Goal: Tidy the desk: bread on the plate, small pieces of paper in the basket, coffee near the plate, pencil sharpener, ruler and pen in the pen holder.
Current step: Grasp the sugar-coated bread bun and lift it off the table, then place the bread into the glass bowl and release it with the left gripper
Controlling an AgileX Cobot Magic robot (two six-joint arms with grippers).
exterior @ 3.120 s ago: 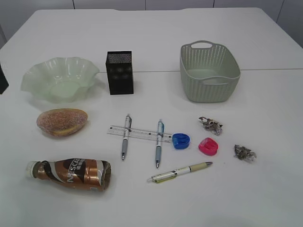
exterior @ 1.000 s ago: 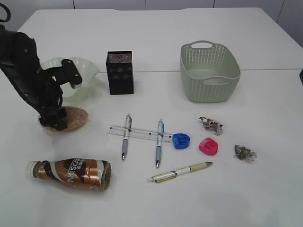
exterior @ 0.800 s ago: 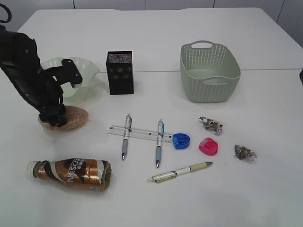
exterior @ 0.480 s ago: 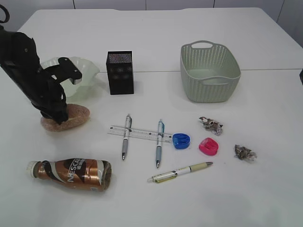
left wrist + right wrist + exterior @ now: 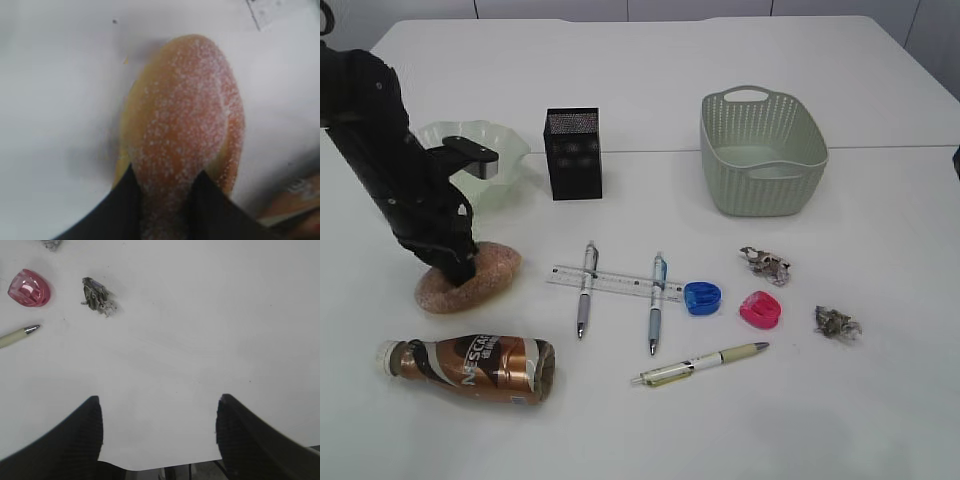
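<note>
a: how far along is it?
b: barely started. the left gripper [image 5: 165, 192] is pinched on the bread [image 5: 468, 275], which is on the table just short of the plate [image 5: 505, 150].
a: and the rest?
b: untouched; the right gripper [image 5: 159, 432] hangs wide open, holding nothing.

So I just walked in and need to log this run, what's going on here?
The left gripper is shut on the sugared bread, which is on the table in front of the green plate, not on it. The right gripper hangs open over bare table near a paper scrap. The coffee bottle, pens, ruler and sharpeners lie untouched, and the basket looks empty.
</note>
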